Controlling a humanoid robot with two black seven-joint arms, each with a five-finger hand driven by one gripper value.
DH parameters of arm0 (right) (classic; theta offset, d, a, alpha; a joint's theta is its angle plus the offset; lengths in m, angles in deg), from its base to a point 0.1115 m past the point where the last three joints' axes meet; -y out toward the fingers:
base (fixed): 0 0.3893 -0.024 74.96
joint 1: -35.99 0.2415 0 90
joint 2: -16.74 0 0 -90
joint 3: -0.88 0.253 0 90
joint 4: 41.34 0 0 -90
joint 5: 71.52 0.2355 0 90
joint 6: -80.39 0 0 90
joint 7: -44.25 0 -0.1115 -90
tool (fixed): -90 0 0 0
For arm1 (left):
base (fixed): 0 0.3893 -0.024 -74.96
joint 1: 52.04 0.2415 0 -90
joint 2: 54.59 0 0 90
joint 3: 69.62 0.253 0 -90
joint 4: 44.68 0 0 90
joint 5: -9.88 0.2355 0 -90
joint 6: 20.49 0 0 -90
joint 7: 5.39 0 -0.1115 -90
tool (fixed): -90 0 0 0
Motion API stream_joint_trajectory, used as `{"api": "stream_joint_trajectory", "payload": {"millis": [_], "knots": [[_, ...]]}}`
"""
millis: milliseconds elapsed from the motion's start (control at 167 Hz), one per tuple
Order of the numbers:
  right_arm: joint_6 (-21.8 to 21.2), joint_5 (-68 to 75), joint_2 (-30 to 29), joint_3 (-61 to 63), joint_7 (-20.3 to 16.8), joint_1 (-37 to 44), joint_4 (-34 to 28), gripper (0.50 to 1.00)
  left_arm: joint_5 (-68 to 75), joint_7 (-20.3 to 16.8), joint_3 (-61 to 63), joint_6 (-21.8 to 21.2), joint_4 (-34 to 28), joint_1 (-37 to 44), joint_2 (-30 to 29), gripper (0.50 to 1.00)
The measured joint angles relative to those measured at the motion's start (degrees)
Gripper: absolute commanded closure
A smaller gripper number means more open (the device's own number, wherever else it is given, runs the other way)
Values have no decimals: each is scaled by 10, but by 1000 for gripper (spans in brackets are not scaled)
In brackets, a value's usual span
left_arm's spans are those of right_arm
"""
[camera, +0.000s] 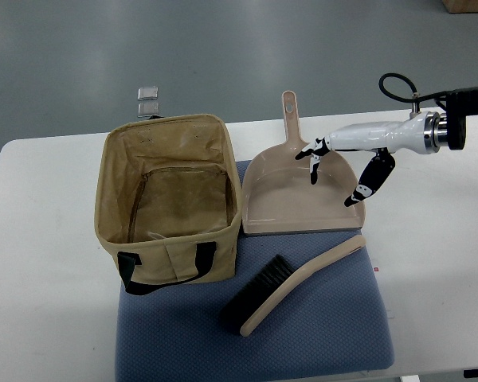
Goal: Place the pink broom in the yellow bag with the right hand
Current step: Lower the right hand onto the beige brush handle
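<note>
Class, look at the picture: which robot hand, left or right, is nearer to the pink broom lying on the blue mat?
Right. The right robot hand hovers open above the dustpan, just beyond the pink broom. The left robot hand is out of view, so only the right can be judged.

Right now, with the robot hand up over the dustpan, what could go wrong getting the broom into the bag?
1. The right robot hand hovers open above the dustpan, not the pink broom, so it might grab the wrong item.
2. The broom is long; held by one end it may tilt and catch the yellow bag rim.
3. The soft bag could shift or fold if bumped.
</note>
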Motion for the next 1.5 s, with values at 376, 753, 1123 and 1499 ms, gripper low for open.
{"api": "stream_joint_trajectory", "payload": {"millis": [376,753,1123,1499], "knots": [[45,-26,0,-36,-6,-40,-29,572,0,0,-1,0,0,0,0,500],[130,-99,-30,-35,-29,-111,-29,572,0,0,-1,0,0,0,0,500],[170,-119,-47,-30,-50,-145,-23,574,0,0,0,0,0,0,0,500],[190,-132,-52,-28,-51,-159,-21,634,0,0,0,0,0,0,0,500]]}}
